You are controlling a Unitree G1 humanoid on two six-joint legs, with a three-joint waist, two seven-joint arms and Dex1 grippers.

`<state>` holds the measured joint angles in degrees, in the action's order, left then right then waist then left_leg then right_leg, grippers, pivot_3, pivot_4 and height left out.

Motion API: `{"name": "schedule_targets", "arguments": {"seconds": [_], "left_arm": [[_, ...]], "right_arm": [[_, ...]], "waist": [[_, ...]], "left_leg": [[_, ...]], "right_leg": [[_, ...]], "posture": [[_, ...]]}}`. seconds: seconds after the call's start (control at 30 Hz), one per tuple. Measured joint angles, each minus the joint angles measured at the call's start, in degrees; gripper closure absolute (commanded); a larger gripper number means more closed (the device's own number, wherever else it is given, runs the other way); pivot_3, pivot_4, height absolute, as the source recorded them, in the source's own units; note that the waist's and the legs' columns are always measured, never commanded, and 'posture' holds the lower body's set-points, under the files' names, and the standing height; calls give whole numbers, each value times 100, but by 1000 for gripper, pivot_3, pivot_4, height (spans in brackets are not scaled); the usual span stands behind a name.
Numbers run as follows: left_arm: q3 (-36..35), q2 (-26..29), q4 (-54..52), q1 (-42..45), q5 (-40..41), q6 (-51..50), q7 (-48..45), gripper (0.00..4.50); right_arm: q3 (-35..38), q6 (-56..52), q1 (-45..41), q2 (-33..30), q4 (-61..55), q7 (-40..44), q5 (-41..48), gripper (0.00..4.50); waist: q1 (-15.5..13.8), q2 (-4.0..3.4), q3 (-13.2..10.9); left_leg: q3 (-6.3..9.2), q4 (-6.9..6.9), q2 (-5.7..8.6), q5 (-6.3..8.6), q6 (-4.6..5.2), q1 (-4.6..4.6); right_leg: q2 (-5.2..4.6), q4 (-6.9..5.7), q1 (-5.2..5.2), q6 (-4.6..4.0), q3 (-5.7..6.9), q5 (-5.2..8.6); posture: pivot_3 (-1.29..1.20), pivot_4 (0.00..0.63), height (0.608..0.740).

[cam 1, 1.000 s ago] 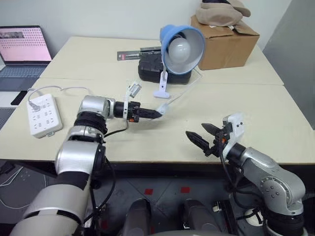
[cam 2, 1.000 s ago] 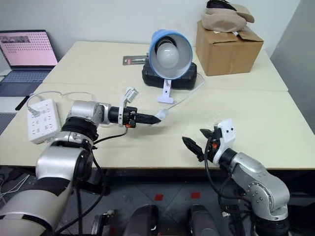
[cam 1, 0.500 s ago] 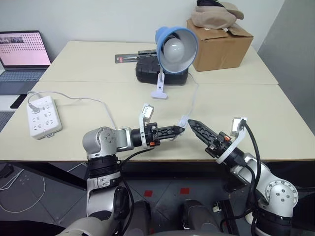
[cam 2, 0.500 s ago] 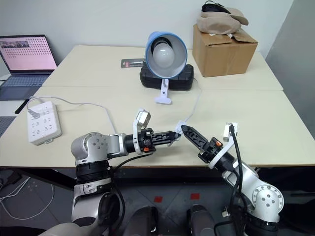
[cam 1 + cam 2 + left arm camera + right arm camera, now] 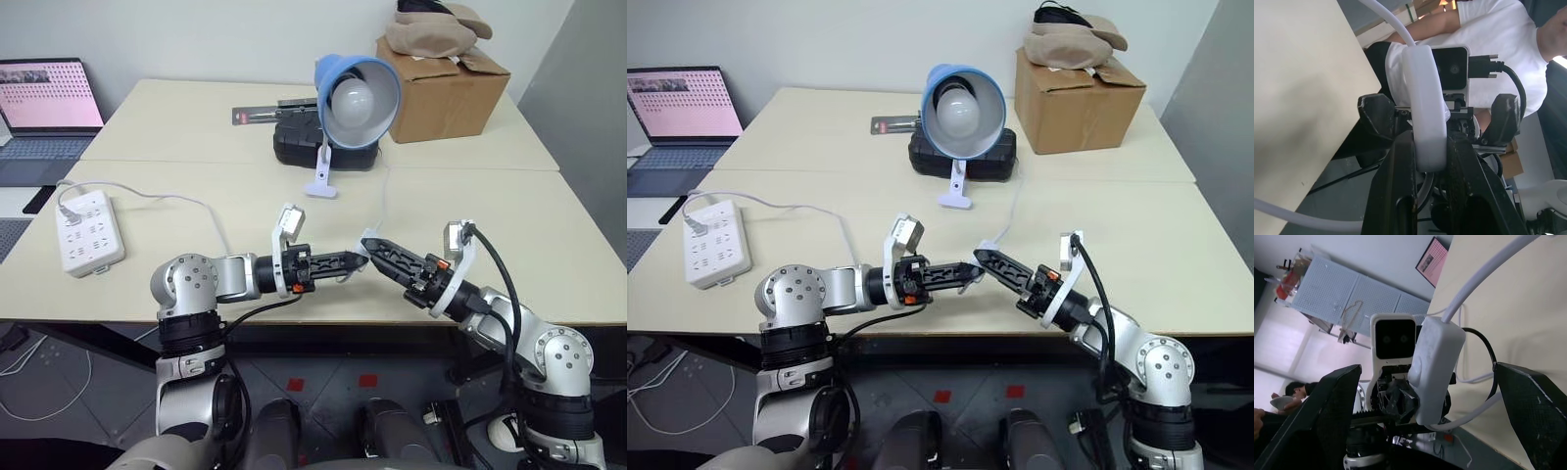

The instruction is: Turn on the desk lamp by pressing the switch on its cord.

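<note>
Left hand [image 5: 355,260] is clamped on the switch [image 5: 1423,107], held off the front edge of the worktop [image 5: 509,225], the right hand [image 5: 377,249] spread wide either side of it, no press made; desk lamp [image 5: 355,93] unlit, so pressing remains

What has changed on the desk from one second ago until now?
The left gripper, shut on the switch, has carried it from near the desk lamp back to the front edge, drawing the cord along. The right gripper, open, has turned up to meet it, its fingers on either side of the switch. Lamp, power strip and box stayed put.
</note>
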<state>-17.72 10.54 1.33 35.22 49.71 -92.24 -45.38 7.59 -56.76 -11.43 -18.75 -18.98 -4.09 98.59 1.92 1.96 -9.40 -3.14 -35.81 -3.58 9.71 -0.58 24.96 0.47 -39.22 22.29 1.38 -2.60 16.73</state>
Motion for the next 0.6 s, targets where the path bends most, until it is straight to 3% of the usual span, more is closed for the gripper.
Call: {"name": "schedule_targets", "arguments": {"seconds": [0.1,0.2,0.6], "left_arm": [[59,87,7,-5,192,0,103,4107],[158,167,8,-17,389,0,197,4107],[289,330,18,-84,714,0,356,4107]], "right_arm": [[-84,-7,-73,-117,85,61,102,0],[-239,-8,-107,-158,167,114,174,444],[-279,24,-171,-291,352,203,229,2986]], "waist": [[-5,0,0],[-6,0,0],[-8,0,-1]], "left_leg": [[-2,2,0,0,0,2],[-4,3,0,1,0,4],[-5,10,0,2,-1,5]], "right_leg": [[-4,14,-2,4,0,-5],[-7,18,-1,4,-1,-5],[-9,22,1,2,-1,-3]], "posture": [[0,150,740],[0,150,740],[0,150,740]]}}
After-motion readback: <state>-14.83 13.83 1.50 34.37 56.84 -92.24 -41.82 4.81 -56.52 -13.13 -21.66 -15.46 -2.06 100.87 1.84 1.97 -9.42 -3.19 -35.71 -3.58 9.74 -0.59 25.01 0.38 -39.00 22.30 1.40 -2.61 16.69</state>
